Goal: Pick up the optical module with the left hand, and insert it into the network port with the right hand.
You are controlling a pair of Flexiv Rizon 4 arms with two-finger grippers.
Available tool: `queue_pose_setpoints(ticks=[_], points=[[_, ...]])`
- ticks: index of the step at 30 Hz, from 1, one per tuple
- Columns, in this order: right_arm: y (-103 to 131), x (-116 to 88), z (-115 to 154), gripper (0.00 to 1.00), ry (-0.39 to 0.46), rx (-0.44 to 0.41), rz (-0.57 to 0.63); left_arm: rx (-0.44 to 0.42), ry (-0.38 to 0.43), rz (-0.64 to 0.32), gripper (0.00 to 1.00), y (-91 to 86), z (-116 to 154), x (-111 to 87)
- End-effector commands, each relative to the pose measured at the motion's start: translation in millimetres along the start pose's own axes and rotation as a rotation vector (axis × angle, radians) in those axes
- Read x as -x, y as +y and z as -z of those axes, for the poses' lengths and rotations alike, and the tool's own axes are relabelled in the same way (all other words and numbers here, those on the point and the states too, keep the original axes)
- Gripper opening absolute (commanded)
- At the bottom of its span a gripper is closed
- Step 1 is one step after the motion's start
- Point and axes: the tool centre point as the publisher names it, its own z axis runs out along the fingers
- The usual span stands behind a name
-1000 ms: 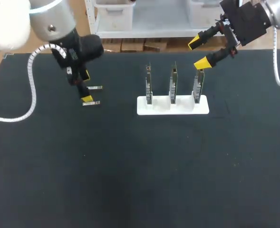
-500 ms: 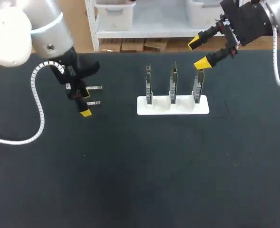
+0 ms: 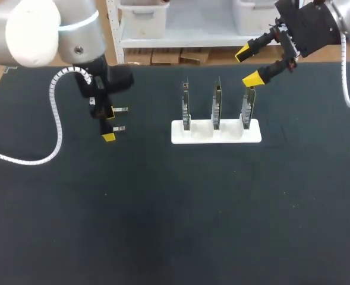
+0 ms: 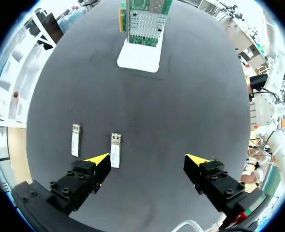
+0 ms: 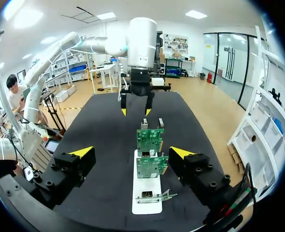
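Two small silver optical modules lie on the black table at the left, one (image 3: 121, 110) farther back, one (image 3: 120, 128) nearer. My left gripper (image 3: 108, 124) hangs open just above them. In the left wrist view the nearer module (image 4: 115, 150) lies just inside one fingertip (image 4: 99, 159), and the other module (image 4: 75, 140) lies outside that finger; my left gripper (image 4: 147, 159) holds nothing. A white holder (image 3: 216, 133) carries three upright network cards (image 3: 217, 104). My right gripper (image 3: 250, 66) stands open above the rightmost card, empty, seen also in the right wrist view (image 5: 131, 152).
The white holder (image 5: 147, 195) with its green cards (image 5: 150, 166) sits ahead of and under my right gripper. The holder (image 4: 140, 55) lies well ahead of my left gripper, across bare black table. The table's back edge runs just behind the cards.
My left gripper has come down a little toward the modules, and its arm has swung to the right. The right arm has stayed still.
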Motion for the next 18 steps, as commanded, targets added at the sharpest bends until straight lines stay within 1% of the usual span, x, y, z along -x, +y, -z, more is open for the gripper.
queue_pose_setpoints(ticks=[1, 6, 11, 12, 18], points=[[0.6, 0.2, 0.1, 1.00, 0.001, -0.002, -0.001, -0.005, 0.021, 0.029, 1.00, -0.3, -5.1, 1.2], [0.6, 0.2, 0.1, 1.00, 0.001, -0.002, -0.001, 0.024, 0.021, 0.053, 1.00, -2.9, -6.2, -1.2], [0.6, 0.2, 0.1, 1.00, 0.001, -0.002, -0.001, 0.041, 0.026, 0.065, 1.00, -4.1, -5.2, 0.9], [0.6, 0.2, 0.1, 1.00, 0.001, -0.002, -0.001, 0.048, 0.015, 0.070, 1.00, -5.5, -2.9, 1.3], [0.6, 0.2, 0.1, 1.00, 0.001, -0.002, -0.001, 0.048, 0.015, 0.070, 1.00, -5.5, -2.9, 1.3]])
